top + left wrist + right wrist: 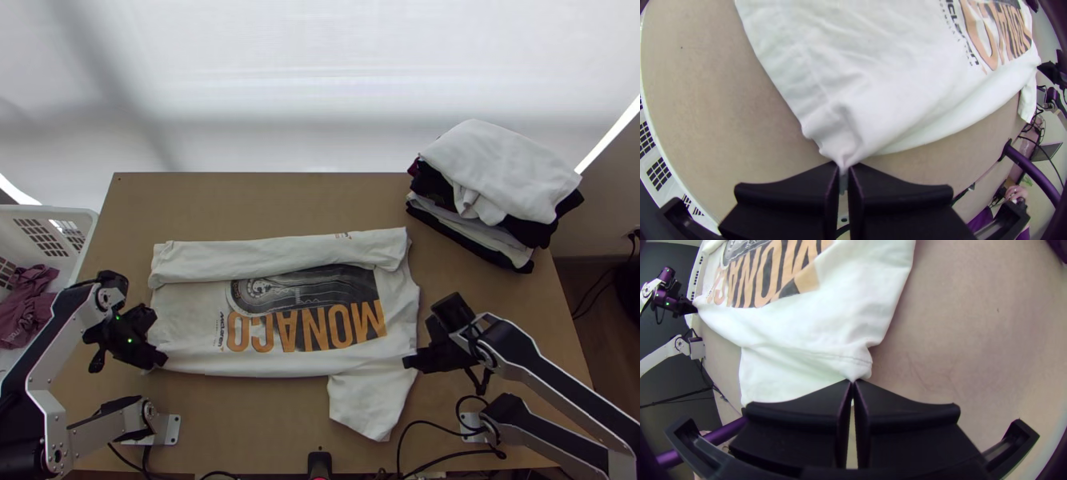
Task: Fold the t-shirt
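The white t-shirt [192,320] lies across the table, its far long side folded inward over the printed front, and one sleeve [372,400] sticks out toward the near edge. At the shirt's near left corner is my left gripper [162,362]; in the left wrist view the left gripper [843,171] is shut on the hem corner, cloth pinched between its fingers. My right gripper [410,362] is at the near right side by the sleeve; in the right wrist view the right gripper [853,383] is shut on the cloth beside the sleeve seam.
A stack of folded clothes [500,180] stands at the table's far right corner. To the left is a white basket [84,218] with a maroon cloth [28,308] in it. Black cables [432,422] run along the near edge, beside a small black device [319,464].
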### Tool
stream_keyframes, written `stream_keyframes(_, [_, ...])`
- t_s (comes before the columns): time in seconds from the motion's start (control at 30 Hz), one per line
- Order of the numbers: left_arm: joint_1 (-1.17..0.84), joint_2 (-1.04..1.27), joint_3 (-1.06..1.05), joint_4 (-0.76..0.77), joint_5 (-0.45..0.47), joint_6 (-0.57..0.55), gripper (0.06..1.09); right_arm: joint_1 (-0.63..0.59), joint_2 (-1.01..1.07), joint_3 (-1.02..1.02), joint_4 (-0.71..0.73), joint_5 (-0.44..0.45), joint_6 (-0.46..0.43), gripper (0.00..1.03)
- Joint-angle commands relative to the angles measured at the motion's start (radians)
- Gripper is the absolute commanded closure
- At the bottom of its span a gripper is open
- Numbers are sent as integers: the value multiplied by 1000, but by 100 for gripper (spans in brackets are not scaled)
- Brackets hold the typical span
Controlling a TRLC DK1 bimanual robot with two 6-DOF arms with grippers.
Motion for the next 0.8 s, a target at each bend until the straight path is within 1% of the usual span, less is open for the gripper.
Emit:
stream_keyframes(0.0, [6,-15,77,10,25,-38,104,23,-42,101,-58,9,-2,100])
stream_keyframes(0.1, [3,-16,129,4,77,-75,104,44,-59,168,-79,9,1,100])
stream_keyframes(0.2, [-3,-13,167,2,98,-109,104,53,-61,216,-76,9,-3,100])
stream_keyframes(0.4, [-2,8,204,17,105,-138,104,49,-33,260,-33,7,-25,100])
stream_keyframes(0.53, [-2,33,236,28,105,-156,104,-2,24,292,13,7,-39,100])
stream_keyframes(0.77, [-2,110,337,54,117,-233,104,-122,171,401,122,6,-40,100])
